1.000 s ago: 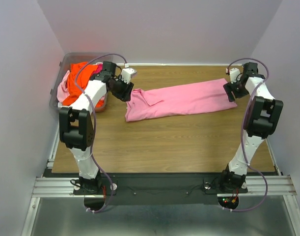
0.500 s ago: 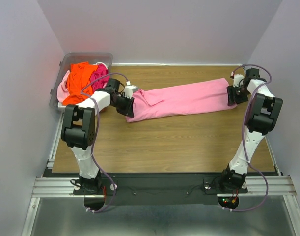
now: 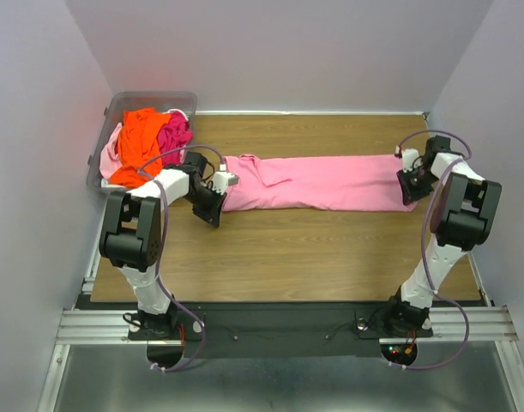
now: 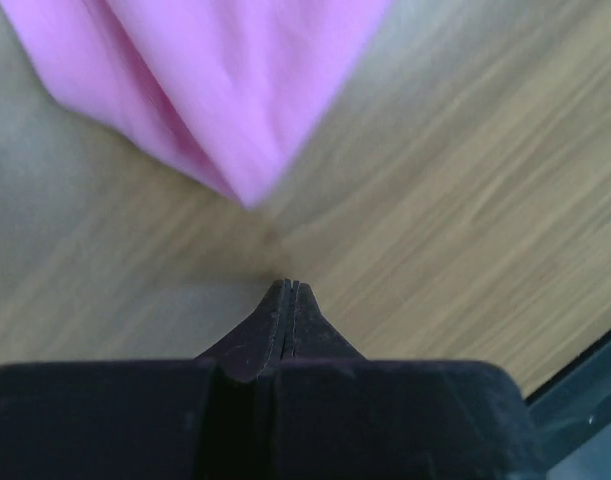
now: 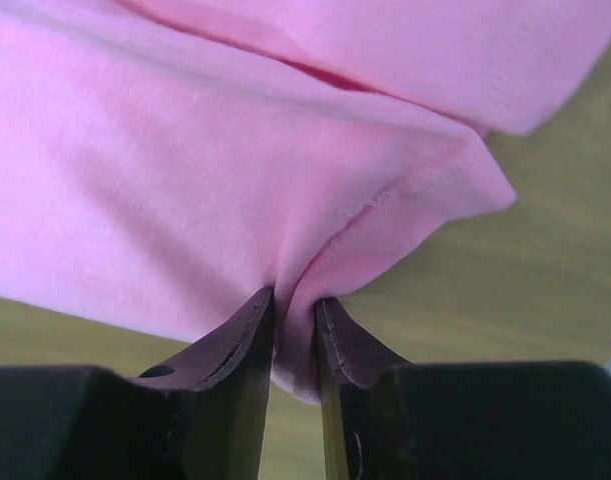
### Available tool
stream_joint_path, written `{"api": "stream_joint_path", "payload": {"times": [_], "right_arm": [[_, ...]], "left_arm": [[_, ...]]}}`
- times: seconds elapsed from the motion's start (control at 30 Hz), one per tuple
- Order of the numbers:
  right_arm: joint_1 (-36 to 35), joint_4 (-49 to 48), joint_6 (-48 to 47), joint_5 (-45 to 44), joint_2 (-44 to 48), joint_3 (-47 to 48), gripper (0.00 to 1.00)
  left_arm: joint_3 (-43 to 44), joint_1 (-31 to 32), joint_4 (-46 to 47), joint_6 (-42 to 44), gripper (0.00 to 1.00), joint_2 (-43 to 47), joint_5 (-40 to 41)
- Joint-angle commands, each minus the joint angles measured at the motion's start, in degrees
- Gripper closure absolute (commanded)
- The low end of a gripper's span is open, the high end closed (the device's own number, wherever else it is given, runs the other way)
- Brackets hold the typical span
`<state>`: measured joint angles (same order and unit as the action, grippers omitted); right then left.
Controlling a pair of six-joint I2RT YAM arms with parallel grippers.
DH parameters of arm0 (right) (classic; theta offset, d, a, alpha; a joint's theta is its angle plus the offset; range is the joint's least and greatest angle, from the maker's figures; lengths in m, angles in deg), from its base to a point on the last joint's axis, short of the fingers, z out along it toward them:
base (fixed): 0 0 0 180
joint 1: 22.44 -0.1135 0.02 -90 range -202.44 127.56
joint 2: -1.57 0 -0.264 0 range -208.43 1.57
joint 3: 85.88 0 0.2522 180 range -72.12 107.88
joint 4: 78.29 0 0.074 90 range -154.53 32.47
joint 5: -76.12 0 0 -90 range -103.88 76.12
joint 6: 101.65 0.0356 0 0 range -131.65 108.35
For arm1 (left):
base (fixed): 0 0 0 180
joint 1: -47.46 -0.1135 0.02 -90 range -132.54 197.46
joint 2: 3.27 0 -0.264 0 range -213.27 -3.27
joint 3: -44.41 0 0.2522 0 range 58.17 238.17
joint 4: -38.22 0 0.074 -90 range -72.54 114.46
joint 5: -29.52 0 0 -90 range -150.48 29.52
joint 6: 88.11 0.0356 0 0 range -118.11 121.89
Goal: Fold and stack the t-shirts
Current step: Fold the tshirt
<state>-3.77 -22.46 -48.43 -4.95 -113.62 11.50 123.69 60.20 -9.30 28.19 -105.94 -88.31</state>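
A pink t-shirt [image 3: 313, 183] lies stretched in a long band across the wooden table [image 3: 287, 249]. In the right wrist view my right gripper [image 5: 295, 300] is shut on a pinched fold of this shirt [image 5: 185, 180] at its right end [image 3: 409, 184]. My left gripper [image 3: 210, 204] sits just off the shirt's left end. Its jaws [image 4: 288, 286] are shut with nothing between them, and the shirt's corner [image 4: 215, 90] lies a little ahead, apart from them. More t-shirts, orange [image 3: 140, 137], hot pink [image 3: 174, 133] and pale pink [image 3: 111, 153], are piled at the back left.
The piled shirts fill a clear plastic bin [image 3: 116, 105] at the table's back left corner. Walls close in on the left, back and right. The table's metal front rail [image 3: 287, 324] carries both arm bases.
The shirt has been drawn straighter and nearer the front. The left gripper moved toward the front and shut empty beside the cloth. The right gripper closed on the shirt's right end.
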Motion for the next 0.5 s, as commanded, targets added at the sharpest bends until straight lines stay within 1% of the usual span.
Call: {"api": "stream_joint_path", "payload": {"times": [0.0, 0.03, 0.07, 0.1, 0.13, 0.23, 0.33, 0.37, 0.47], "right_arm": [[0.1, 4.2, -5.5, -3.9, 3.6, -5.4, 0.71], [0.1, 4.3, -5.4, -3.9, 3.8, -5.5, 0.71], [0.2, 4.2, -5.2, -3.8, 3.6, -5.2, 0.71], [0.2, 4.2, -4.8, -3.6, 3.4, -4.7, 0.71], [0.2, 4.3, -4.1, -3.2, 3.0, -4.1, 0.71], [0.2, 4.4, -3.3, -3.0, 1.4, -1.5, 0.71], [0.2, 4.4, -3.2, -3.2, 0.3, -0.2, 0.71], [0.2, 4.5, -3.2, -3.2, 0.0, -0.1, 0.71], [0.2, 4.5, -3.1, -3.5, -0.6, 0.3, 0.71]], "left_arm": [[-0.7, -0.1, -4.7, 3.8, 1.00, 6.1, 1.7], [-0.4, 0.0, -4.3, 3.6, 0.97, 7.6, 1.4], [0.0, 0.0, -3.9, 2.5, 0.89, 8.4, 0.2], [0.5, 0.0, -3.3, 1.9, 0.71, 8.8, -0.7], [1.9, 0.0, -2.5, 1.2, 0.64, 8.8, -1.6], [5.0, 0.0, -0.1, -1.1, 0.49, 7.1, -2.8], [8.7, 0.0, 1.5, -2.8, 0.47, 3.1, -4.0], [9.7, 0.0, 1.8, -3.4, 0.41, 2.0, -5.0], [12.6, 0.0, 3.3, -5.1, 0.41, -2.4, -6.1]]}}
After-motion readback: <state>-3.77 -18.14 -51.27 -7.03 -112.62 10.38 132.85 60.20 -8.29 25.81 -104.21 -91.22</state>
